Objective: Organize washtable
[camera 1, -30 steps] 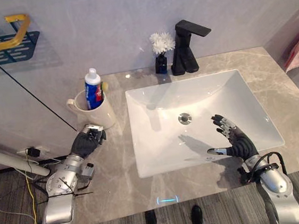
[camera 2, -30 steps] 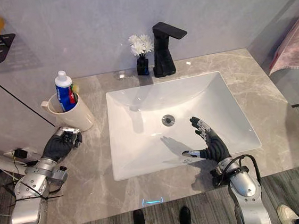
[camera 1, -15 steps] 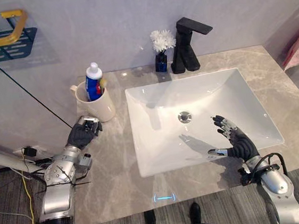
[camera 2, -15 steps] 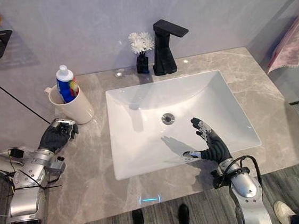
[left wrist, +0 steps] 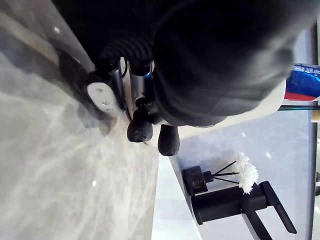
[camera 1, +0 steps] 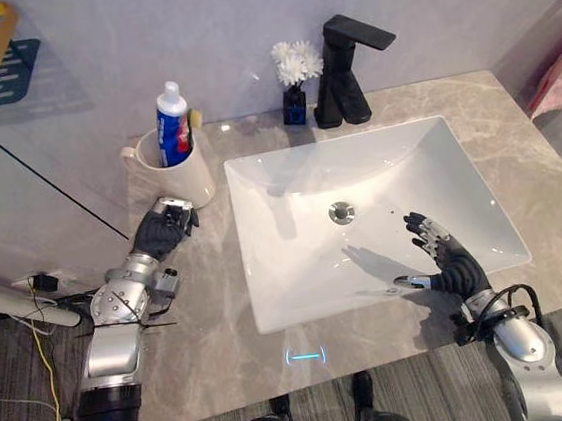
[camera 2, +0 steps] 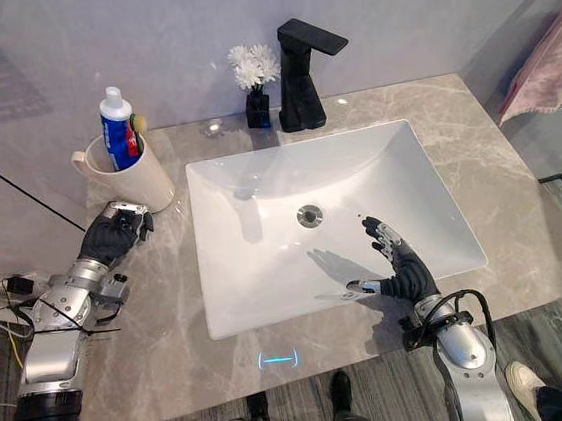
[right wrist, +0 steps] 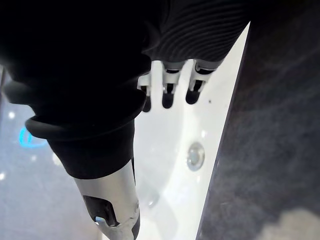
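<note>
Cup [camera 1: 183, 180] just beyond left hand [camera 1: 162, 233], sink [camera 1: 287, 270] alongside, vase [camera 1: 293, 107] and faucet [camera 1: 342, 85] behind.

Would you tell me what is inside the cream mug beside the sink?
A blue toothpaste tube stands cap-up in the mug, a small yellow tip beside it. The mug's wall hides their lower parts.
</note>
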Motion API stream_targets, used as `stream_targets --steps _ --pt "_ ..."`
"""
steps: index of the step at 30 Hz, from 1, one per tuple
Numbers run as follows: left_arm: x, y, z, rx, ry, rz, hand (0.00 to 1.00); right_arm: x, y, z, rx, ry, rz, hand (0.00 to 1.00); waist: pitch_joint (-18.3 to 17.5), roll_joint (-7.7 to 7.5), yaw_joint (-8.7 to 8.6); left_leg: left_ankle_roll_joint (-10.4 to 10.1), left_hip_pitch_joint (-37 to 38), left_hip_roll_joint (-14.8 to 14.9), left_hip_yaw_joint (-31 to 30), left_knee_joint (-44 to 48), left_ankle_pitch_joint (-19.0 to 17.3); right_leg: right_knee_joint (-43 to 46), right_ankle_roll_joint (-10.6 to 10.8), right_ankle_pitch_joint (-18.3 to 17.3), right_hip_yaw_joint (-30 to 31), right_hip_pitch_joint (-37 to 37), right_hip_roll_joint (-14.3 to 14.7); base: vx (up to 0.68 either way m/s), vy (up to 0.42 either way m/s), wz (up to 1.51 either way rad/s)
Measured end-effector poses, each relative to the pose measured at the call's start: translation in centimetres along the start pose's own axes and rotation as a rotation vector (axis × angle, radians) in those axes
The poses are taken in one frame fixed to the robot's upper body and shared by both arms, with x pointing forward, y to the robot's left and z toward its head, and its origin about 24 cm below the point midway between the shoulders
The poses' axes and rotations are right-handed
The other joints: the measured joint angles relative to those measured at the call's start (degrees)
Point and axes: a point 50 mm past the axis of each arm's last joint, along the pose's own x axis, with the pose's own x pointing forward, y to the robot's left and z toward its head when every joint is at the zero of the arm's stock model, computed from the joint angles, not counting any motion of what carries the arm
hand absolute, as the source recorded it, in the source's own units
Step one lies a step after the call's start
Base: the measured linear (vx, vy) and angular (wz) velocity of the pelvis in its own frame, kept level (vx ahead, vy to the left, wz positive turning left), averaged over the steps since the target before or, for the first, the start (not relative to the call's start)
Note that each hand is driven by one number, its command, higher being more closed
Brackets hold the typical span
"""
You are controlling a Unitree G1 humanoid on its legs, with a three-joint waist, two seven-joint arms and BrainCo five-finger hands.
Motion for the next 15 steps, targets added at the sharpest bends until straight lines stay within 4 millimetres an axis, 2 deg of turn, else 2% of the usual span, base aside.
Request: stream_targets --steps 6,15 --pt "0.24 0.02 0.29 -0.006 -0.015 0.005 1.0 0.03 -0.01 0.05 0.0 -0.003 -0.001 0.0 0.23 0.24 0.04 -0.01 -0.08 0.84 0.64 0.14 -0.01 -0.06 -0.18 1.33 0.19 -0.48 0.91 0.03 -0.025 -0.06" --pt "0.56 0.19 0.82 -0.002 -0.045 0.025 1.0 0.01 -0.23 0.66 -0.01 -0.029 -0.01 0.0 1.55 0.28 0.21 0.1 -0.03 0.78 1.24 0.34 0.06 -0.24 -0.21 1.39 1.3 -0.69 0.93 0.02 -0.014 -0.04"
